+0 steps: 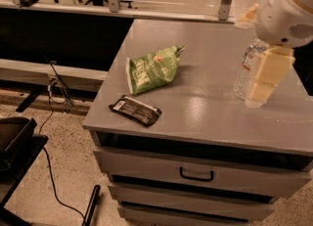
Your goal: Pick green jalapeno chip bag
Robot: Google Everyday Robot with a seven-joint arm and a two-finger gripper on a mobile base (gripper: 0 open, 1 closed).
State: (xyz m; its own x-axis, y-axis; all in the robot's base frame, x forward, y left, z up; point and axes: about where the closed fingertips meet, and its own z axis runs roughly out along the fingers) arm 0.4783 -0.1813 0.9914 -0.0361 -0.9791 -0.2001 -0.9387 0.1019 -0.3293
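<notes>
The green jalapeno chip bag (153, 69) is a puffy light-green bag with white lettering. It lies on the grey cabinet top (205, 107), left of centre. My gripper (263, 79) hangs at the right side of the cabinet top, under the white arm housing (288, 10). It is well to the right of the bag and apart from it. It partly covers a clear water bottle (243, 75).
A flat dark packet (135, 110) lies near the cabinet's front left edge, just in front of the bag. The cabinet has drawers with a black handle (196, 175). A rail and a black wall stand behind. Cables (51, 122) are on the floor and a dark bin (12, 137) is on a black stand to the left.
</notes>
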